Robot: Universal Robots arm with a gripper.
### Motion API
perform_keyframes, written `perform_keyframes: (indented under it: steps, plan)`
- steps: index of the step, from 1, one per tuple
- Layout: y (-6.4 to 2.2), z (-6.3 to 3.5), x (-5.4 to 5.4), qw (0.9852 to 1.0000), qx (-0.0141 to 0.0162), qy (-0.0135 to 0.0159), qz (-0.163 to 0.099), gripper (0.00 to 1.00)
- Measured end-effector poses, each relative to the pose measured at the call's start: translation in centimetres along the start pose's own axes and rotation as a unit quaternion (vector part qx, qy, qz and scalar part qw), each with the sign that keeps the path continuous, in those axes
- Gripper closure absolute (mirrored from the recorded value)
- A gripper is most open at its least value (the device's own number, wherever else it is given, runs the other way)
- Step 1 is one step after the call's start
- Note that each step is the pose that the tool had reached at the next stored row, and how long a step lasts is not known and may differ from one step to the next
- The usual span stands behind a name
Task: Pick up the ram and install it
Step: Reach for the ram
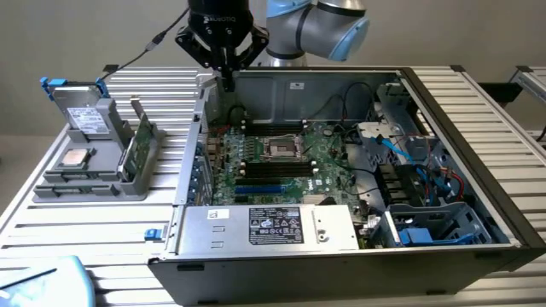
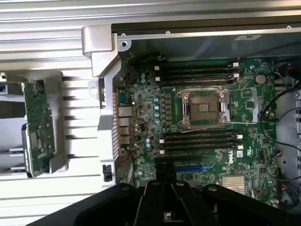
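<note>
- Grey sheet metal comes first: the power supply (image 1: 273,227) sits at the near wall of the open case (image 1: 490,192), which stands on the slatted bench (image 1: 102,252).
- Behind it lies the green motherboard (image 1: 290,173). Its processor socket (image 1: 282,148) is bare, and the black memory slots (image 2: 200,140) on either side look empty to me.
- On the exterior view's left, just beside the case, a grey holder (image 1: 89,187) carries the ram (image 1: 140,144) standing on its long edge. The square silver processor chip (image 1: 78,157) and the metal drive (image 1: 85,118) share the holder but sit apart from it.
- Farthest back, the fingers (image 1: 227,77) hang pressed together with nothing between them. They are over the case's far corner on the exterior view's left, near the holder but not above it, and clear of the ram.
- My reading is that the pick-up step is in hand and not yet done, and nothing is installed.
- I judge the pick calls for the fingers spread, lined up across the stick's thin faces and brought straight down over its top edge. The stick stands upright in the holder, so a slanted approach would likely knock it.
</note>
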State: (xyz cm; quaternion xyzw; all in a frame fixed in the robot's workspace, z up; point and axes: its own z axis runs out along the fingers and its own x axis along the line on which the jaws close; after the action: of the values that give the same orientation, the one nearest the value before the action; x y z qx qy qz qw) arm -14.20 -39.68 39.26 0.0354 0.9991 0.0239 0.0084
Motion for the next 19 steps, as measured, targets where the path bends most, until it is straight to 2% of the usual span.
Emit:
perform_keyframes:
  steps: [5,19]
  plan:
    - [0.02,0.03,2.3,1.0,0.0002,0.0033,0.0,0.89]
    - [0.03,0.28,8.7,1.0,0.0005,0.0071,0.0,0.89]
